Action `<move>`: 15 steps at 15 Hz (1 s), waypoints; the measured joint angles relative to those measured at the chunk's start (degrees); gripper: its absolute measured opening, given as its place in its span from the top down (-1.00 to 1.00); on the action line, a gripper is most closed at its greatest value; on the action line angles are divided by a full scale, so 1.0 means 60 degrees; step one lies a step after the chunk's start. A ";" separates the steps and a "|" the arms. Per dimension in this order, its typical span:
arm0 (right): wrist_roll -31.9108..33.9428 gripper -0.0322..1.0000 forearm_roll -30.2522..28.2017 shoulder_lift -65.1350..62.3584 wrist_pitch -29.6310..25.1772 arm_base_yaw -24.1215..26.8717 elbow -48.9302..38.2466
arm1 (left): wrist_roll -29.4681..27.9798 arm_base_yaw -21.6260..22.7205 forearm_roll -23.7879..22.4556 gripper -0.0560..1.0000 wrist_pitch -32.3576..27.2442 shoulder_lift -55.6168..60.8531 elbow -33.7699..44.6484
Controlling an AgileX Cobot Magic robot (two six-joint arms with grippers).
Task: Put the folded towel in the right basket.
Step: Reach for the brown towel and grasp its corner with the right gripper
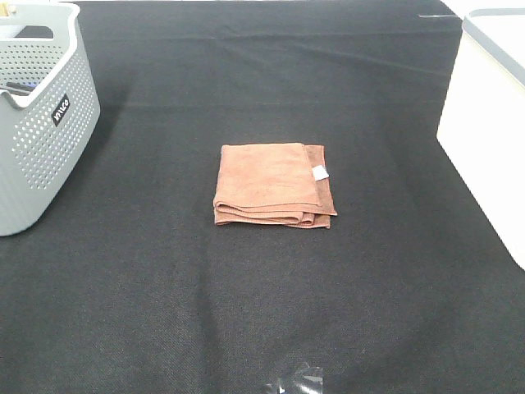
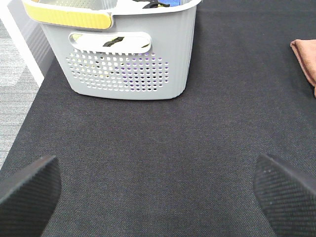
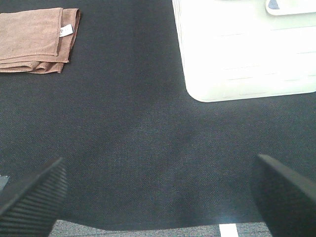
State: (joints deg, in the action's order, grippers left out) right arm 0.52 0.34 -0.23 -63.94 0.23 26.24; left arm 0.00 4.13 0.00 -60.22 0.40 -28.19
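Folded brown towel [image 1: 275, 185] lying flat near the middle of the black tabletop [image 1: 246, 312], its layered edges toward the near side and a small white tag [image 1: 320, 172] on its right part. Well apart to its right stands the white basket [image 1: 484, 139] (only partly in frame); well apart to its left stands the grey perforated basket [image 1: 41, 115]. Left gripper [image 2: 158, 195] and right gripper [image 3: 158, 195] each hang over bare tabletop, fingers spread wide with nothing between them, clear of the towel.
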 joint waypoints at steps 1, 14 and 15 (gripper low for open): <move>0.0000 -0.94 0.0000 0.0000 0.0000 0.0000 0.0000 | 0.0000 0.0000 0.0000 -0.98 0.0000 0.0000 0.0000; 0.0000 -0.94 0.0000 0.0000 0.0000 0.0000 0.0000 | 0.0000 0.0000 0.0000 -0.98 0.0000 0.0000 0.0000; 0.0000 -0.94 0.0000 0.0000 0.0000 0.0000 0.0000 | 0.0000 0.0000 0.0000 -0.98 0.0000 0.0000 0.0000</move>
State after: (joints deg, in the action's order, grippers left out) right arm 0.52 0.34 -0.23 -63.94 0.23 26.24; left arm 0.00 4.13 0.00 -60.22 0.40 -28.19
